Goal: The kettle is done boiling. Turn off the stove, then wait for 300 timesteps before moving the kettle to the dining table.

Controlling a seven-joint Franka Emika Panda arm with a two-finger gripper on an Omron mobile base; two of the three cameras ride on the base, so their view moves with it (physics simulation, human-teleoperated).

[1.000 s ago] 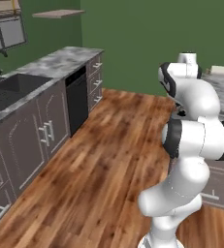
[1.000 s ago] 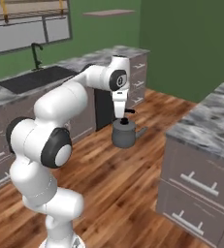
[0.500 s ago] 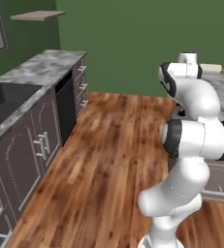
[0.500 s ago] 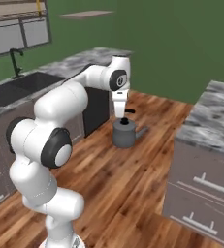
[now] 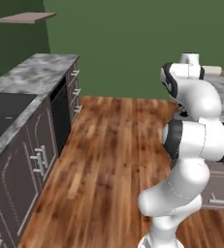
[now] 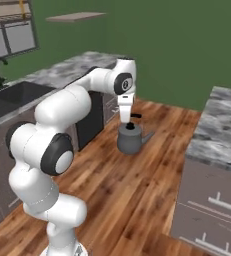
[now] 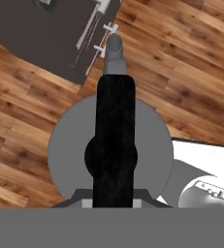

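While my base sits on the wooden floor (image 5: pixel 113 160), I see a green wall (image 5: pixel 133 43) ahead and a marble worktop (image 5: pixel 33 77) running along the left, with a dark sink (image 6: pixel 17 95) sunk into it and a black appliance front (image 5: pixel 61 114) set between grey cabinets (image 5: pixel 31 164). A second marble worktop (image 6: pixel 222 130) over grey drawers stands to the right, and a broad strip of bare planks lies open between the two (plenty of room there). High on the wall hangs a small shelf (image 6: pixel 77 17). From the right base view the kettle (image 6: pixel 131 139) hangs in the air above the floor, well apart from either worktop, its spout toward the right. My end effector (image 6: pixel 128 121) reaches straight down onto its top and is clenched on the black handle (image 7: pixel 114 140), which in the hand view runs across the round grey body with the spout (image 7: pixel 114 48) pointing away. I cannot tell what the kettle holds, since the lid covers its opening.
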